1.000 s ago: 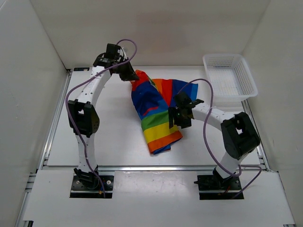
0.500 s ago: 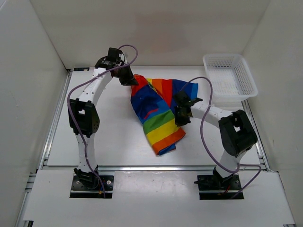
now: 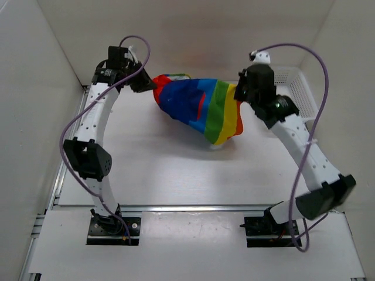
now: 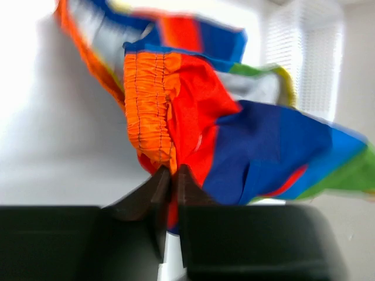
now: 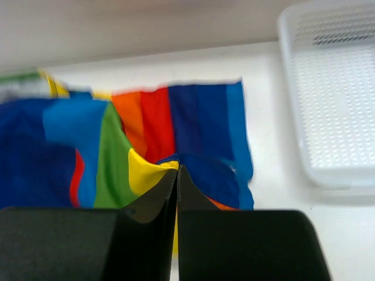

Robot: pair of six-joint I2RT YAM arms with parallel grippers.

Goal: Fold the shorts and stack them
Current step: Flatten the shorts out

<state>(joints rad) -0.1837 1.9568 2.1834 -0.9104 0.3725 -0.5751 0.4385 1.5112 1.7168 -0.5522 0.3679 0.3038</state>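
Note:
The rainbow-striped shorts (image 3: pixel 199 108) hang off the table, stretched sideways between my two grippers at the back of the workspace. My left gripper (image 3: pixel 151 86) pinches the red and orange gathered waistband (image 4: pixel 149 105), with fabric caught between its nearly closed fingers (image 4: pixel 174 171). My right gripper (image 3: pixel 239 96) is shut on a yellow and blue edge of the shorts (image 5: pixel 143 170), its fingertips (image 5: pixel 177 170) pressed together. The lower part of the shorts sags toward the table (image 3: pixel 146 170).
A white mesh basket (image 3: pixel 300 88) stands at the back right corner, partly behind my right arm, and shows at the right of the right wrist view as the basket (image 5: pixel 334 99). White walls enclose the table at the left, back and right.
My right gripper closed on the shorts. Both arms then rose and spread apart toward the back, lifting the shorts from the table and stretching them out.

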